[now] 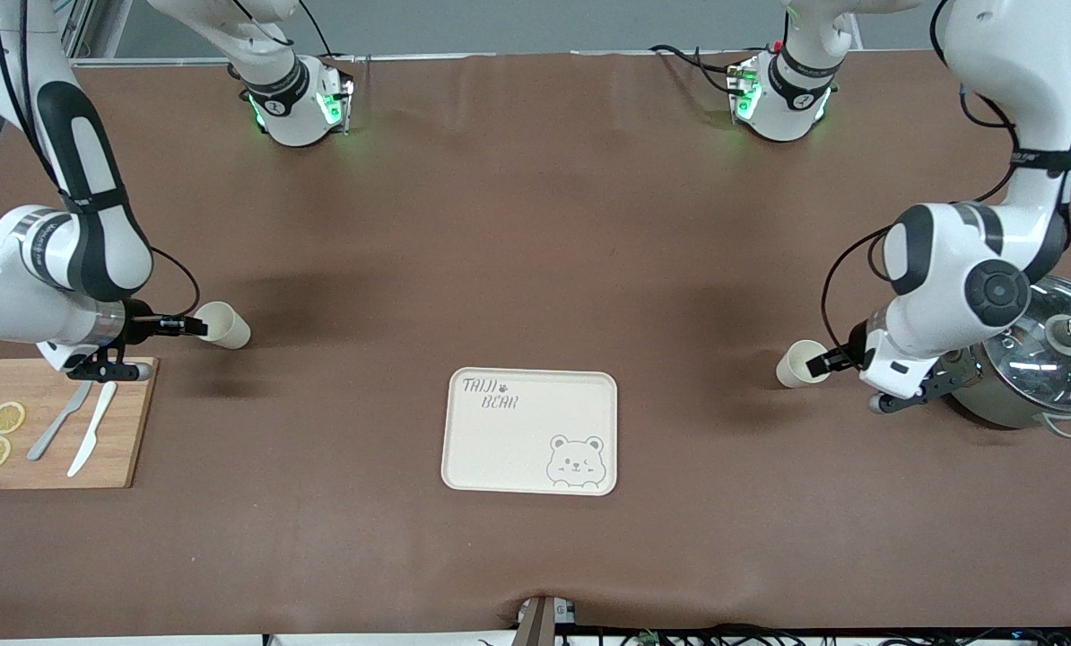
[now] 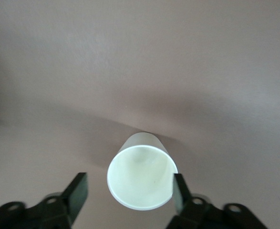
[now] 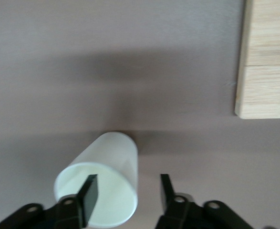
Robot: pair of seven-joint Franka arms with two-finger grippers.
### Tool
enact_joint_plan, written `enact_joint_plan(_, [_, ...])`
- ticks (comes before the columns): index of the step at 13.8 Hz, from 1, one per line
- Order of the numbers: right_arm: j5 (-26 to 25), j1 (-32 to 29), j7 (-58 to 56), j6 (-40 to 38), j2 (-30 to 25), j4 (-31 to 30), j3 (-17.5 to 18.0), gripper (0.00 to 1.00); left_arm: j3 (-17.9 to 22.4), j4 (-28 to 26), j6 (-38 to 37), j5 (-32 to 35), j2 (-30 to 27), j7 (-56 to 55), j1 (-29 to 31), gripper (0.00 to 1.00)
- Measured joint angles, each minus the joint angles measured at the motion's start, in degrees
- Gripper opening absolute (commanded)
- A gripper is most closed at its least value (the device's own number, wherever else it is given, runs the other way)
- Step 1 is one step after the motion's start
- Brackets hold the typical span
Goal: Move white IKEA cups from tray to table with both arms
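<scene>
Seeing the tray (image 1: 500,449) sitting mid-table. Spotting one cup (image 1: 228,325) lying at roughly its 10 o'clock, right gripper (image 1: 193,327) straddling that rim, cutting board (image 1: 114,449) sitting at 9 o'clock. Finding the other cup (image 1: 796,364) lying around 3 o'clock, left gripper (image 1: 824,362) flanking its mouth, pot (image 1: 993,408) sitting further out.

A high front camera faces both bases at 12 o'clock; each wrist camera looks close down over one cup (image 2: 140,179).

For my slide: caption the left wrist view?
Left gripper, open, brackets a white cup above the brown table.
</scene>
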Motion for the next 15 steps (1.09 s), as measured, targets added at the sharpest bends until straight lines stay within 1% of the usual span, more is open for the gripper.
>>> enact_joint_plan(2, [0.00,1.17,-0.01,-6.92,-0.30,6.95,0.37,1.00,0.12,5.19,-7.72,0.11,-1.62,3.56,1.26,1.00])
enact_joint_plan(3, [0.00,1.62,0.00,-8.73,-0.47,10.74,0.45,1.00,0.17,8.65,-12.09,0.89,-1.89,4.79,1.70,1.00])
enact_joint_plan(5, [0.00,2.08,0.00,-13.63,-0.49,18.78,0.47,1.00,0.08,15.63,-19.59,5.61,-2.04,6.52,1.78,1.00])
enact_joint_plan(7, [0.00,2.08,0.00,-18.63,-0.48,26.86,0.41,1.00,-0.10,21.07,-24.77,9.05,-2.10,7.52,1.57,1.00])
enact_joint_plan(9, [0.03,2.03,-0.01,-19.55,-0.50,32.67,0.32,1.00,-0.01,24.39,-27.03,9.45,-2.08,7.87,1.71,1.00])
enact_joint_plan(12, [0.05,3.30,0.03,-20.63,-0.98,37.10,0.57,1.00,1.11,26.91,-28.92,9.44,-1.97,7.52,2.01,1.00])
enact_joint_plan(15, [-0.01,4.16,1.56,-28.07,-4.76,38.33,0.47,1.00,1.85,28.27,-30.14,9.06,-1.97,7.42,2.33,1.00])
